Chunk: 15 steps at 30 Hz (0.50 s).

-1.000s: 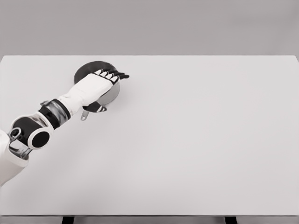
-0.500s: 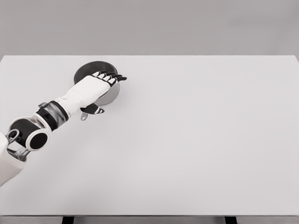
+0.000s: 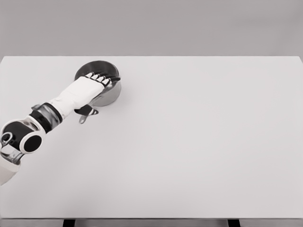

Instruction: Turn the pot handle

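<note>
Pot (image 3: pixel 106 92) and hand share one small spot, near the far left corner of the tabletop (image 3: pixel 199 142). It is a small metal pot, shiny on its side and dark inside. Its thin handle (image 3: pixel 84 117) sticks out from under the arm and points toward the near left of the tabletop.

From the left comes a white arm. The left hand (image 3: pixel 87 87) lies over the top of the pot, palm down. Its fingers (image 3: pixel 100 77) are stretched out flat and side by side over the dark opening. They are not wrapped around anything. I cannot tell if they rest on the rim or float just above it. The thumb (image 3: pixel 85 110) looks tucked low beside the pot, close to where the handle starts, but it is partly hidden. No right arm shows.

I think the job is only partly done, because the hand holds nothing tight.

What could go wrong? With a flat hand and no real hold, a push may slide the whole pot across the smooth tabletop and not turn it. A hard press on one side of the rim may tip the pot. The pot sits fairly near the far edge, so a shove that way could send it off. The arm also covers the handle, so the thumb might slip past it.
</note>
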{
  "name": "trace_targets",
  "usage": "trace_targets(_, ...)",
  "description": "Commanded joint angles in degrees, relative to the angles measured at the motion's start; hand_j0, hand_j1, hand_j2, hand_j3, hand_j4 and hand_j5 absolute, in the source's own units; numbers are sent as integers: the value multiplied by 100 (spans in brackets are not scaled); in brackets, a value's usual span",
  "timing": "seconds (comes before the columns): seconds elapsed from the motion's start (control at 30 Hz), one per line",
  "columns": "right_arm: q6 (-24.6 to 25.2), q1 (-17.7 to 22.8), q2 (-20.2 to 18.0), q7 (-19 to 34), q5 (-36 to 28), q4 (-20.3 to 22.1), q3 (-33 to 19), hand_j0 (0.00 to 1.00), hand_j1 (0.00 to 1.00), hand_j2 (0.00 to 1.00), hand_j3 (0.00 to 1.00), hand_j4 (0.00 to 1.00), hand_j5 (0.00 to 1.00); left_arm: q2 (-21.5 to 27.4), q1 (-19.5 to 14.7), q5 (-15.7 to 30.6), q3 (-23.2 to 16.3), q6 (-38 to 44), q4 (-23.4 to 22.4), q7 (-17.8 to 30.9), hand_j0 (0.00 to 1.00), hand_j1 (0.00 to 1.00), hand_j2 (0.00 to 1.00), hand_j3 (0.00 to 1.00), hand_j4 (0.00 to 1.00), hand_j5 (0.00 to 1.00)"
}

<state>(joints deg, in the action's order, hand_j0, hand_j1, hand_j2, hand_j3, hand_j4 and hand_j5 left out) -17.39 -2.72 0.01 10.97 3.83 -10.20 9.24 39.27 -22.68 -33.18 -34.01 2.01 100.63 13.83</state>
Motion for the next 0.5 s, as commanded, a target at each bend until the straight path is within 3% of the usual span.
trace_targets(0.0,-1,0,-1,1,4,0,-1,100,100,100,100,100,100,55,9,-39,96,-17,0,-4,100,100,100,100,100,100)
trace_targets(0.47,-1,0,-1,1,4,0,-1,100,100,100,100,100,100,345,123,-30,422,-25,-9,-4,100,100,100,100,100,100)
